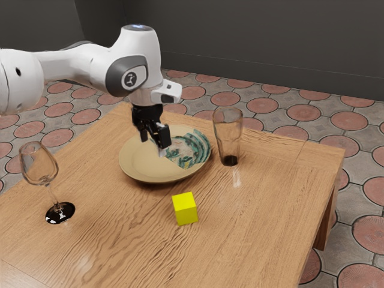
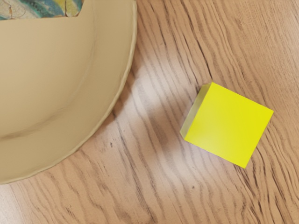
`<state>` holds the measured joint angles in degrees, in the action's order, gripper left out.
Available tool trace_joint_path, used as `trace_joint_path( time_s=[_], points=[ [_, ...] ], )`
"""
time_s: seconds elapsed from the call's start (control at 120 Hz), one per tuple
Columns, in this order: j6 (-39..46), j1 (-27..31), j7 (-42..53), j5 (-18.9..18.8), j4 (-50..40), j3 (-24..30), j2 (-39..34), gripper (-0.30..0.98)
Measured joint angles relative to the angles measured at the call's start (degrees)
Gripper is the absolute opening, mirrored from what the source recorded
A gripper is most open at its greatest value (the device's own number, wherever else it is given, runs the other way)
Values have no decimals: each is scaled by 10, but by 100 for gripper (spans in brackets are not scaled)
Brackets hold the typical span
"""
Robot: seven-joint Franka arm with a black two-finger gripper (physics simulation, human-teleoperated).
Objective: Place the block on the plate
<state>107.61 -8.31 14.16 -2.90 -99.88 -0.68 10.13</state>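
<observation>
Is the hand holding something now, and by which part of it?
Nothing is held: the hand is open above the plate, and the yellow block rests on the table.

Tabletop point(image 1: 258, 222) bright | wall point(image 1: 270, 45) dim | wrist view: pale glare on wood, soft shadow beside plate point(image 2: 56, 84)
</observation>
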Motion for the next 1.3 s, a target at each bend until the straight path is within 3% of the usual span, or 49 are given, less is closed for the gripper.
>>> trace_joint_path(
  time_s=[0.225, 0.433, 1.033, 1.3],
  points=[
    [41, 51, 11, -9, 3, 55, 52, 69],
    [69, 64, 23, -17, 5, 85, 88, 69],
    [102, 63, 42, -27, 1, 104, 121, 69],
    [124, 60, 51, -28, -46, 120, 113, 69]
  ],
)
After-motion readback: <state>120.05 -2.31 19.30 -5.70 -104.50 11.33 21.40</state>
